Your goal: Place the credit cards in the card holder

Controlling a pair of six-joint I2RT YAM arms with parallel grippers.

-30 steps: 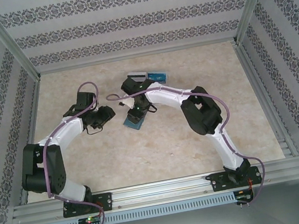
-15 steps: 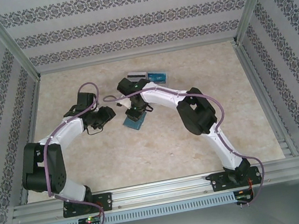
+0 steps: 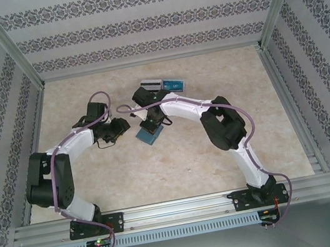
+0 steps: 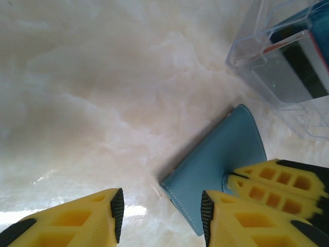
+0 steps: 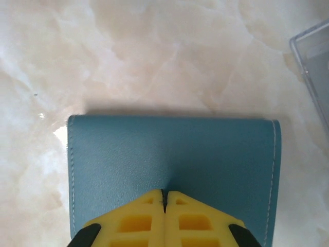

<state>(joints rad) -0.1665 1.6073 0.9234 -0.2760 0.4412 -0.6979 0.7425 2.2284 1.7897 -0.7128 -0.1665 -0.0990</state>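
1. The left gripper (image 4: 162, 203) is seen part-way open above the table (image 4: 77, 103), with nothing between its fingers.
2. The right gripper (image 5: 164, 194) is closed tip to tip over the holder (image 5: 169, 154); nothing is seen gripped.
3. The holder is laid folded on the table, near a clear case (image 4: 247, 56) in which the cards (image 4: 303, 56) are stacked.

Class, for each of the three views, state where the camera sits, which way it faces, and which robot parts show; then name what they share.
Top external: above and behind the arm bases, looking down on the table; the left arm and right arm show.
Left wrist: on the left arm, facing down past the open left gripper toward the card holder.
Right wrist: facing down over the shut right gripper onto the card holder.
Shared: the card holder.
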